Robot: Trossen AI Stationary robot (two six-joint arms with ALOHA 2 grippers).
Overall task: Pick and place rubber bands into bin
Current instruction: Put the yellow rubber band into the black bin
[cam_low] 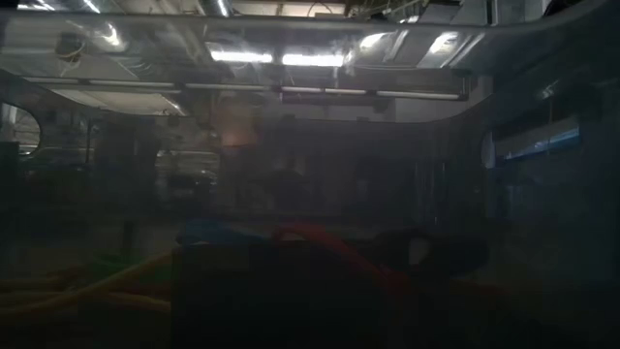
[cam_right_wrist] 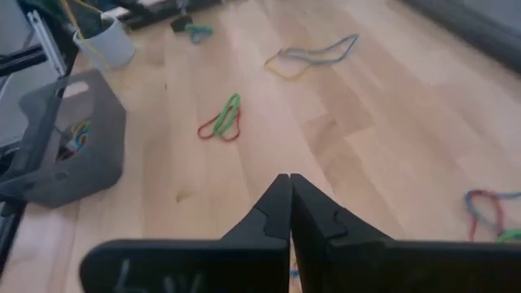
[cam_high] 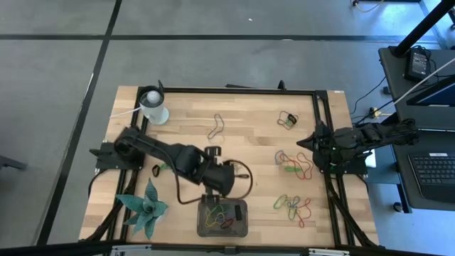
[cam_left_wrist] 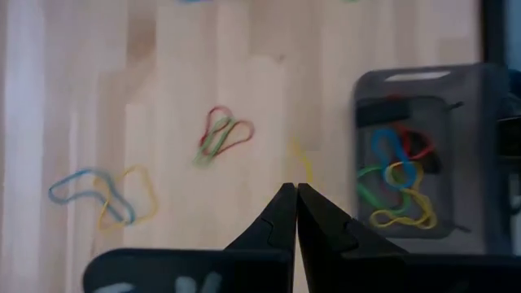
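The tabletop [cam_high: 249, 142] is seen in pale wood grain, framed in black. The bin [cam_high: 223, 229] is dark grey, with bands [cam_left_wrist: 395, 183] of blue, red, yellow and green inside. A white cup [cam_high: 153, 107] and a teal plant [cam_high: 146, 208] are seen. Both pincers [cam_left_wrist: 295, 213] [cam_right_wrist: 289, 213] are black.

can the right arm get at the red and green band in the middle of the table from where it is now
Probably yes. The red and green band lies alone on bare wood straight ahead of the right end effector, nothing between them. The bin sits off to one side. The end effector is shut, so it must open first.
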